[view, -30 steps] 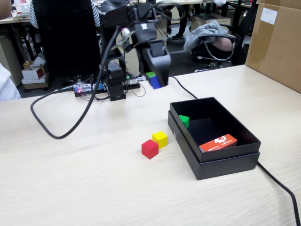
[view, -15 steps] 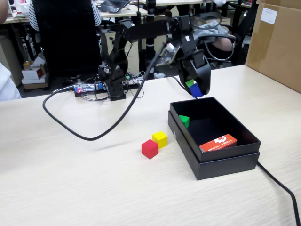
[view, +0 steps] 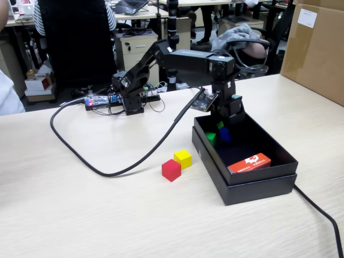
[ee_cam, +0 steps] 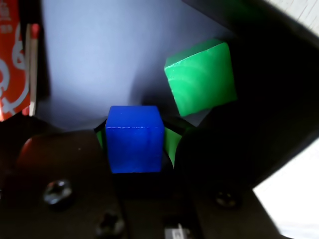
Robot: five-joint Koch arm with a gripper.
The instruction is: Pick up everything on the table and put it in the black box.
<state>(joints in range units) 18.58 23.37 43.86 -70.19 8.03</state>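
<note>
Gripper (ee_cam: 134, 149), at frame centre, clamps the blue cube (ee_cam: 134, 138) inside the black box (view: 258, 185); releasing it seems next.

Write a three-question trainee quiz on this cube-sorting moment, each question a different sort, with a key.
1. True or false: the gripper holds the blue cube inside the black box.
2. Which cubes lie on the table? A) red and yellow B) green and blue C) red and green
3. Fill in: the loose cube already in the box is ____.

Key: 1 true. 2 A: red cube, yellow cube. 3 green.
</note>
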